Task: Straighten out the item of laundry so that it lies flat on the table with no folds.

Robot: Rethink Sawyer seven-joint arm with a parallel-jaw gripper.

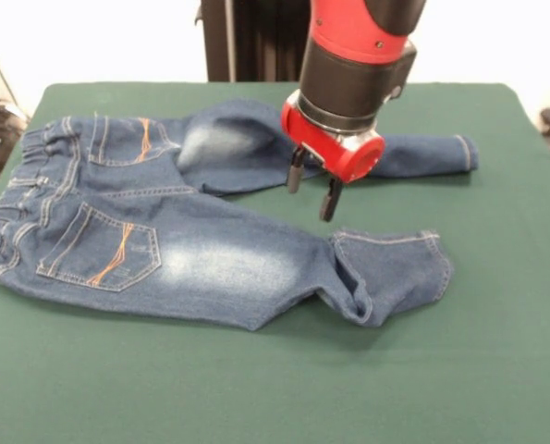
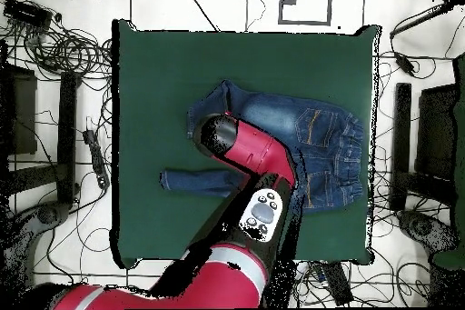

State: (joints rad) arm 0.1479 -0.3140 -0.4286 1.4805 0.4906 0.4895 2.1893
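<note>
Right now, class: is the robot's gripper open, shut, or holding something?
Gripper: open, holding nothing, fingers apart above the jeans.

Blue jeans [image 1: 210, 250] – orange stitching, whitish faded patches – on dark green table [image 1: 496, 370].

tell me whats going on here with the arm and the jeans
A red robot arm is working on a small pair of jeans spread on a green table. Its gripper hangs open between the two legs, holding nothing. The far leg lies straight, but the near leg's lower end is folded back on itself, so the jeans are not flat yet.
</note>
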